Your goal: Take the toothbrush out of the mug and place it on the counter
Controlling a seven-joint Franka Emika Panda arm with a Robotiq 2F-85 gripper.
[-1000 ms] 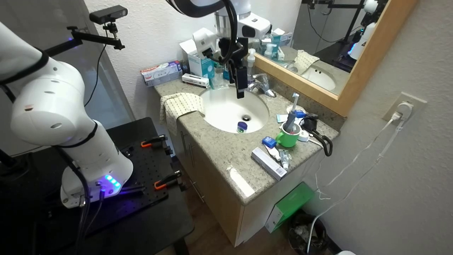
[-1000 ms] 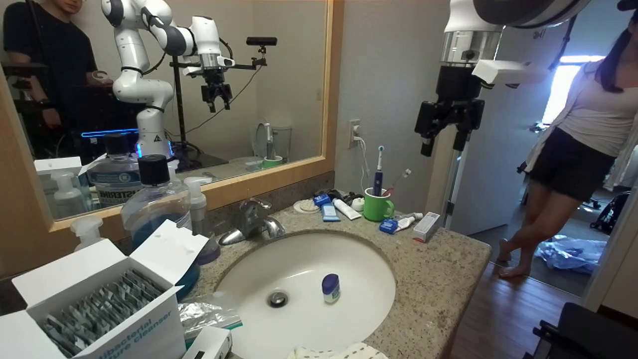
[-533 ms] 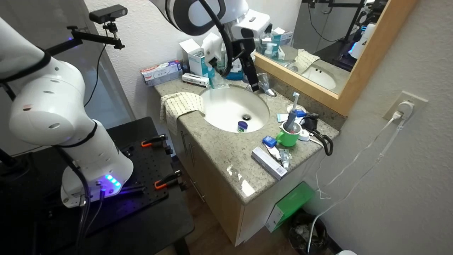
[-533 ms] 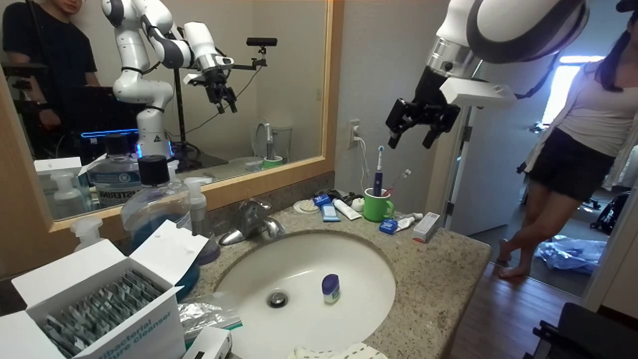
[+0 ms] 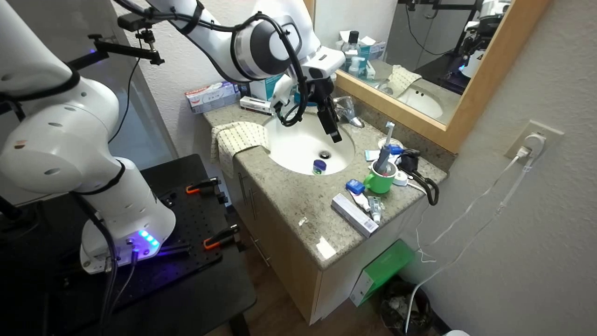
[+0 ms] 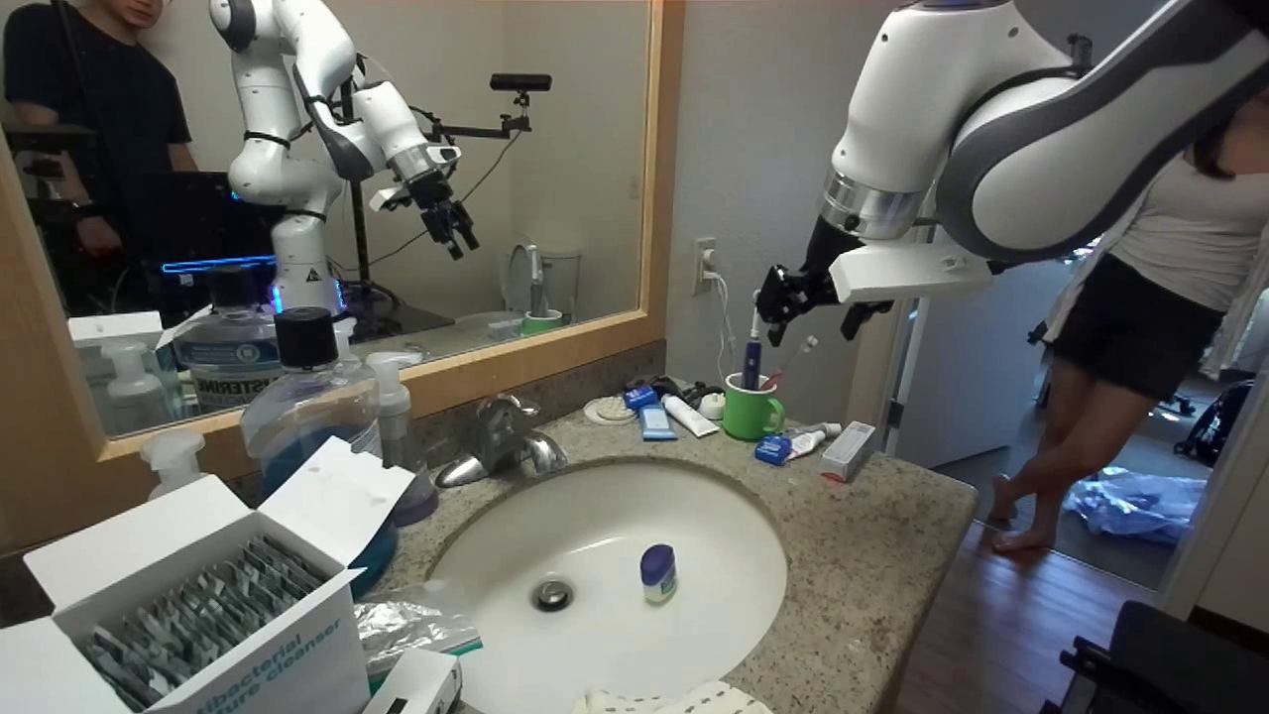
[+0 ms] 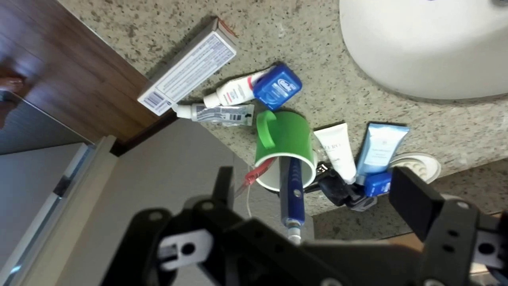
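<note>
The blue and white toothbrush (image 6: 752, 365) stands upright in the small green mug (image 6: 750, 412) on the speckled beige counter (image 6: 863, 555). Both also show in an exterior view, the toothbrush (image 5: 382, 160) and the mug (image 5: 379, 183). My gripper (image 6: 815, 330) is tilted, open and empty, above the sink side of the mug and apart from it. In the wrist view the gripper (image 7: 315, 182) has its fingers wide apart; the toothbrush handle (image 7: 293, 194) shows between them, nearer the left finger. The brush head is hidden behind the gripper there. A thin red toothbrush (image 7: 256, 173) leans in the same mug.
A floss pack (image 7: 278, 86), small tubes (image 7: 337, 149) and a long box (image 7: 188, 71) lie around the mug. A black cord (image 5: 410, 163) lies behind it. The round sink (image 5: 298, 140) holds a small jar (image 5: 319, 166). The mirror frame (image 5: 396, 107) stands along the back.
My gripper has tilted, come lower and moved toward the mug, with the forearm swinging down behind it. It stays open. The mug and toothbrush have not moved.
</note>
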